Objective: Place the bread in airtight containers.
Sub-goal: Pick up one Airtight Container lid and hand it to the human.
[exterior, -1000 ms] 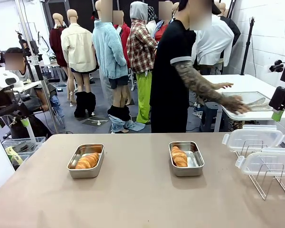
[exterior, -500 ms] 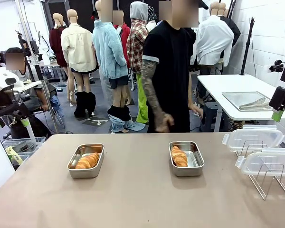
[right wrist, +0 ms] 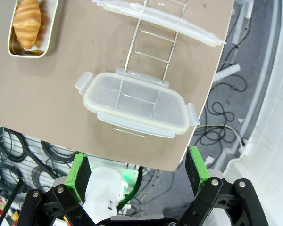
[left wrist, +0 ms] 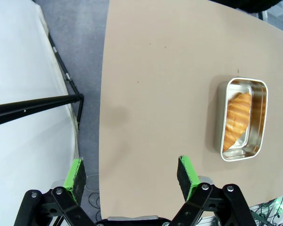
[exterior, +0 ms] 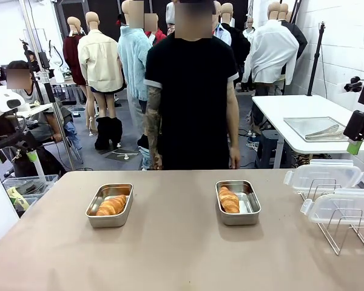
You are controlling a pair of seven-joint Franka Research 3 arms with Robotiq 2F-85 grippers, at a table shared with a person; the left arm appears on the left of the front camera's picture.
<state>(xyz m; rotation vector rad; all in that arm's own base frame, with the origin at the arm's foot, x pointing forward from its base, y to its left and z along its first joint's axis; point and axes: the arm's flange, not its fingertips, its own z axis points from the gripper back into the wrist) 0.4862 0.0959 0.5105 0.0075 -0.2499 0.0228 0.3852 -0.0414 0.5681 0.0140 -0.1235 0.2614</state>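
**A:** What's changed in the last second?

**B:** The person [exterior: 191,91] was leaning over the side table [exterior: 279,109] at the far right, a hand on the metal tray [exterior: 315,127]. Now they have turned back. They stand square at the far edge of our table [exterior: 182,260], arms hanging, and their hands look empty.

**A:** So where does that leave the task?

**B:** The bread looks settled, I'd say. The left croissant [exterior: 111,205] lies in the left container [exterior: 109,222], left of the middle. The right croissant [exterior: 229,199] lies in the right container [exterior: 239,219], right of the middle, along its left wall. Neither box is covered, so the closing is still to do.

**A:** How do they look?

**B:** Both croissants are golden-brown, ridged and glossy. The boxes are shallow steel with rounded corners. The clear lids [exterior: 323,176] rest on the wire rack [exterior: 346,236] at the near right, well apart from the left box.

**A:** And the claws?

**B:** Both are spread wide and hold nothing. The left gripper [left wrist: 131,173] hangs above the table's left edge, and the right gripper [right wrist: 137,167] above a lid on the rack.
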